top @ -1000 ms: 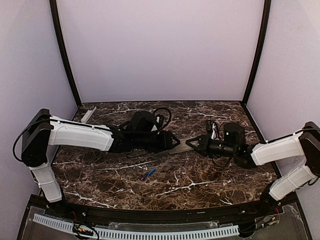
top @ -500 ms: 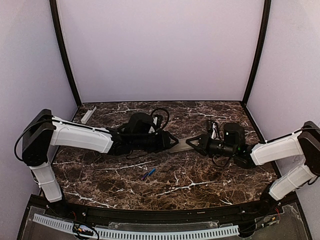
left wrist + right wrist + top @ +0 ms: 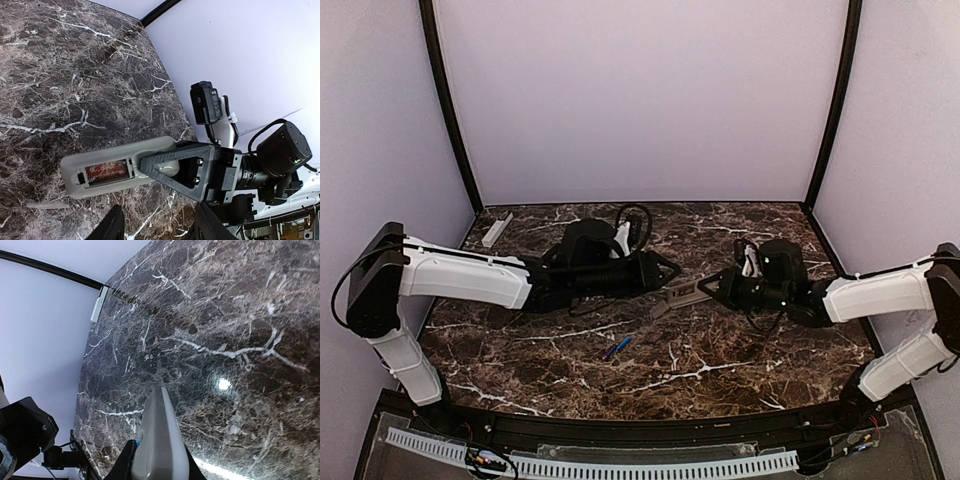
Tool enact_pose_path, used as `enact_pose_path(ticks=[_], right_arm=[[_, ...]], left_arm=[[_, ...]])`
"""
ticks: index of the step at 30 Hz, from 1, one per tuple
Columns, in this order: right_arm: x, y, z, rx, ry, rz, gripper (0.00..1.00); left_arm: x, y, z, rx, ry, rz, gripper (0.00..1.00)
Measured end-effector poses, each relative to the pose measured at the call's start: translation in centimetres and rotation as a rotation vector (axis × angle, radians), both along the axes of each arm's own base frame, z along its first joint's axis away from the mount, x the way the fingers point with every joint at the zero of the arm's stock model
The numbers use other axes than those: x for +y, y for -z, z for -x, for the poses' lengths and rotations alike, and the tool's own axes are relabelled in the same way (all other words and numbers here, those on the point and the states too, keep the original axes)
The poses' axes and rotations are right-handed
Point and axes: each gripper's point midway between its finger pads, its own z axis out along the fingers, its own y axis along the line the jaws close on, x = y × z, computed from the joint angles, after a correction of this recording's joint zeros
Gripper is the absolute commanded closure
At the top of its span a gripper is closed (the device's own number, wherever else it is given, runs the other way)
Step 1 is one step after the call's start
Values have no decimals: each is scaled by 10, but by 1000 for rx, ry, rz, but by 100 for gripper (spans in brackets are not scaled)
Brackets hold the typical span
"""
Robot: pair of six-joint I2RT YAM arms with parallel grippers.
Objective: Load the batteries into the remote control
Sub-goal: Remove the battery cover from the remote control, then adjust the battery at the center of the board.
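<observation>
The left pincer (image 3: pixel 159 226) stands about half open with nothing between its fingers. A second ago its tip was right at the free end of the remote control (image 3: pixel 150 148); it has since pulled back a little, and a clear gap separates the two. The right pincer (image 3: pixel 712 289) is clamped on the other end of the remote and carries it alone above the tabletop (image 3: pixel 720 360), its free end dipping slightly. The battery compartment (image 3: pixel 106 171) is uncovered and faces the left wrist camera. Its inside looks reddish-brown, and I cannot tell whether a cell already sits there. Two batteries, one blue and one purple, lie loose on the tabletop nearer the arm bases, well apart from both pincers and untouched. The loading is probably unfinished. With the left pincer empty and clear of the remote, picking up one of those batteries looks like the next job.
</observation>
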Motion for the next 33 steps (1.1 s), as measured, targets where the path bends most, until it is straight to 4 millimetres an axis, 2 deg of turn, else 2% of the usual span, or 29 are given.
enact_pose_path(ticks=[4, 8, 13, 16, 19, 24, 29, 33], right_arm=[[-8, -20, -15, -80, 41, 95, 100], [-11, -43, -30, -172, 66, 158, 100], [-16, -39, -29, -191, 40, 220, 100], [-17, -40, -24, -196, -6, 213, 100], [-22, -54, -21, -225, -42, 176, 100], [-25, -73, -10, -264, -128, 110, 100], [-17, -65, 12, -227, -254, 58, 100], [-13, -56, 29, -194, -335, 19, 100]], left_arm=[[7, -3, -4, -13, -36, -3, 47], [16, 4, -9, -8, -74, -34, 43], [33, 17, -17, -4, -107, -109, 37], [48, 22, -17, -18, -104, -181, 35], [65, 22, -13, -45, -91, -264, 35], [90, 27, 6, -77, -19, -420, 39], [118, 58, 28, -28, 65, -610, 49], [135, 77, 46, 18, 125, -722, 53]])
